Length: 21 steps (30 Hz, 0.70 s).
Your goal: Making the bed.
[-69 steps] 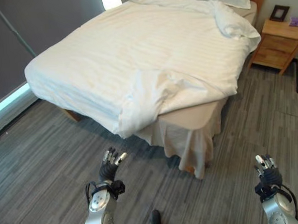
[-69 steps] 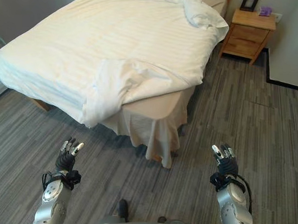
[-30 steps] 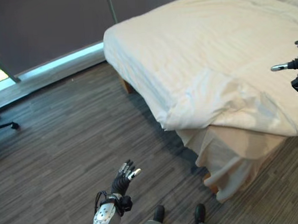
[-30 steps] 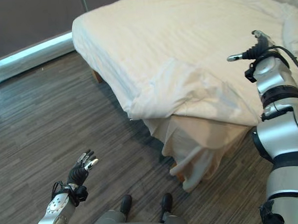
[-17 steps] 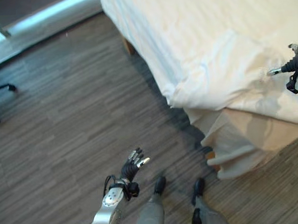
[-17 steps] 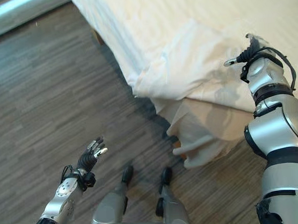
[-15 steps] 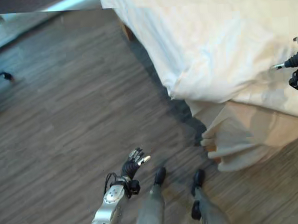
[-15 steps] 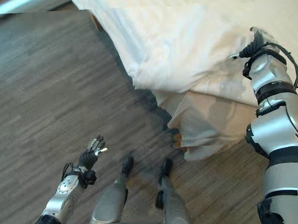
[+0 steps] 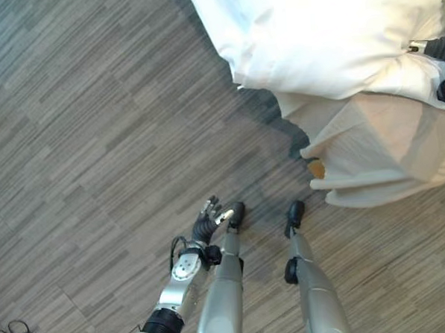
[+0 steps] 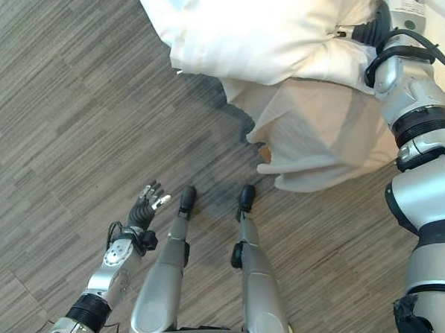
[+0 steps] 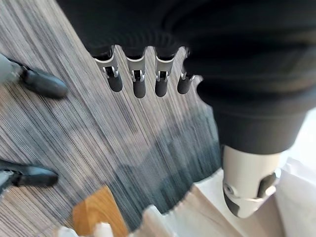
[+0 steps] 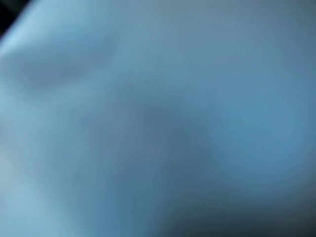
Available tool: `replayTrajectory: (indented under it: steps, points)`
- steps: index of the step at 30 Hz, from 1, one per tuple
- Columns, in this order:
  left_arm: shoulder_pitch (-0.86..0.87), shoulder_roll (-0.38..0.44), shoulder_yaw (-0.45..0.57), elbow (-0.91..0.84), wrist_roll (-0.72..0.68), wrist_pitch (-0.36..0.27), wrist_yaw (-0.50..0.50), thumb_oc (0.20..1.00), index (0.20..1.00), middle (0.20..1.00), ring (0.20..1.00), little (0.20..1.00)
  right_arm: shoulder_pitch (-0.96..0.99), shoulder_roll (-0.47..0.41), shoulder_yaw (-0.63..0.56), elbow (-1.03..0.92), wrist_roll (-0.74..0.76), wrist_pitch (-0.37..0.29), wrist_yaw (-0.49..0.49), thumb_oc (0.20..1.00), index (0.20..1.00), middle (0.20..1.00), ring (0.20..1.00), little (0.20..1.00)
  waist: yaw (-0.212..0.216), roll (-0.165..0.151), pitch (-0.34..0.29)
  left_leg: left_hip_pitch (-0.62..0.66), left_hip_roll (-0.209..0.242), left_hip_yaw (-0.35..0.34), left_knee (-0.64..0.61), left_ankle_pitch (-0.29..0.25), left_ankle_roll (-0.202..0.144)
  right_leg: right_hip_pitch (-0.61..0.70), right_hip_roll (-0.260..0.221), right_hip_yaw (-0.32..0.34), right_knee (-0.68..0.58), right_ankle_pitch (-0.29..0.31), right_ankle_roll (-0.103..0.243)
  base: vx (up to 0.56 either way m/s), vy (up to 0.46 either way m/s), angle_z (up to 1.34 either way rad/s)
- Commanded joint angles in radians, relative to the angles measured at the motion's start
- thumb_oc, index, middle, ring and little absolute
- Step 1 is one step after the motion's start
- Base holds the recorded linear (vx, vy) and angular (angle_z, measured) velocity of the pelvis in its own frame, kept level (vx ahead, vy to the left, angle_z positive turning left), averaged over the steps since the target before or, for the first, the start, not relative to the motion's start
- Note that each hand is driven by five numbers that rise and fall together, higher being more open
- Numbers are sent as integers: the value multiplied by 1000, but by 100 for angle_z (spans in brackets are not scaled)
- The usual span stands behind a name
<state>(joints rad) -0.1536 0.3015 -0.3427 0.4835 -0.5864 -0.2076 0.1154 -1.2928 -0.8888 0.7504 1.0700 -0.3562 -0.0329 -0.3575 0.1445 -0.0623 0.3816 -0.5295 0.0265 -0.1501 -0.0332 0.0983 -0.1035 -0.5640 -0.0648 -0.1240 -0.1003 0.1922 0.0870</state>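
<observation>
The right hand point(image 10: 383, 20) reaches up onto the corner of the bed, its dark wrist cover lying against the white duvet point(image 10: 260, 30). Its thumb points across the cloth and the fingers run out of the top of the head view, so I cannot tell whether they are spread or closed on the fabric. Its wrist view gives just a pale blur pressed close.

The left hand point(image 10: 144, 206) hangs low over the floor point(image 10: 55, 108), well apart from the bed, holding nothing. In its wrist view the fingers point(image 11: 139, 81) stand in a loose, nearly straight row, the thumb point(image 11: 249, 182) apart from them.

The duvet's folded corner overhangs the bed's edge near the right hand. Below it the beige bed skirt point(image 10: 318, 139) drapes down in folds to the floor. A wooden bed leg point(image 11: 98, 210) peeks out beneath the skirt. The floor is grey wood-grain planking, reaching under the bed's edge.
</observation>
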Motion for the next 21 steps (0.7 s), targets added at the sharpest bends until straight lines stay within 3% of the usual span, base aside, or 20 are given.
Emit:
replayTrajectory:
  steps: [1, 3, 6, 9, 10, 13, 14, 18, 21]
  points:
    - [-6, -5, 25, -63, -23, -51, 18, 1000, 1000, 1000, 1000, 1000, 142, 61, 128, 27, -80, -18, 122, 200, 200, 200, 200, 200, 17, 14, 20, 19, -35, 5, -54, 77, 6, 84, -32, 46, 13, -9, 62, 0, 0, 0]
    - [-33, -1, 31, -63, -25, -60, 24, 1000, 1000, 1000, 1000, 1000, 278, 61, 129, -131, -110, -43, 151, 200, 200, 200, 200, 200, -1, 19, 20, 58, -36, 13, -54, 62, 8, 115, -37, 49, 13, -17, 60, 0, 0, 0]
    - [-32, 0, 47, -81, -7, -64, 18, 1000, 1000, 1000, 1000, 1000, 469, -4, 101, -371, -114, -96, 228, 200, 200, 200, 200, 200, -33, 15, 11, 100, -36, 19, -54, 46, 8, 151, -44, 49, 13, -30, 61, 38, 0, -3]
    - [-8, 4, 57, -80, 9, -59, 3, 1000, 1000, 1000, 1000, 1000, 689, -53, 16, -467, -91, -119, 300, 200, 200, 200, 200, 200, -64, 9, -8, 146, -37, 18, -54, 34, 14, 196, -55, 41, 13, -44, 64, 76, -5, 1]
    - [-3, 6, 65, -70, 12, -58, 1, 1000, 1000, 1000, 1000, 1000, 780, -33, -39, -448, -64, -115, 311, 200, 200, 200, 200, 200, -74, 9, -10, 170, -38, 22, -54, 27, 17, 216, -58, 41, 13, -48, 64, 101, 28, 3]
    - [33, 17, 120, -77, 10, -58, 3, 1000, 1000, 1000, 1000, 1000, 1093, 151, -291, -265, 73, -72, 311, 200, 200, 200, 200, 200, -111, 7, -44, 254, -43, 42, -54, -1, 34, 292, -64, 51, 13, -67, 59, 143, 57, 2]
    - [68, 16, 151, -86, 7, -51, -2, 1000, 1000, 1000, 1000, 1000, 1215, 263, -413, -102, 145, -43, 290, 200, 200, 200, 200, 200, -131, 8, -67, 303, -46, 48, -54, -17, 44, 340, -67, 52, 13, -79, 57, 165, 33, -12]
    - [135, 5, 207, -77, 8, -25, -12, 1000, 1000, 1000, 1000, 1000, 1376, 414, -575, 100, 239, -16, 264, 200, 200, 200, 200, 200, -166, 14, -127, 383, -40, 65, -54, -41, 58, 413, -69, 63, 13, -99, 54, 125, 25, -2]
    - [171, 2, 238, -68, 2, -7, -25, 1000, 1000, 1000, 1000, 1000, 1432, 479, -606, 179, 248, 10, 277, 200, 200, 200, 200, 200, -182, 21, -171, 432, -37, 79, -54, -56, 66, 453, -69, 74, 13, -108, 53, 98, 13, -20]
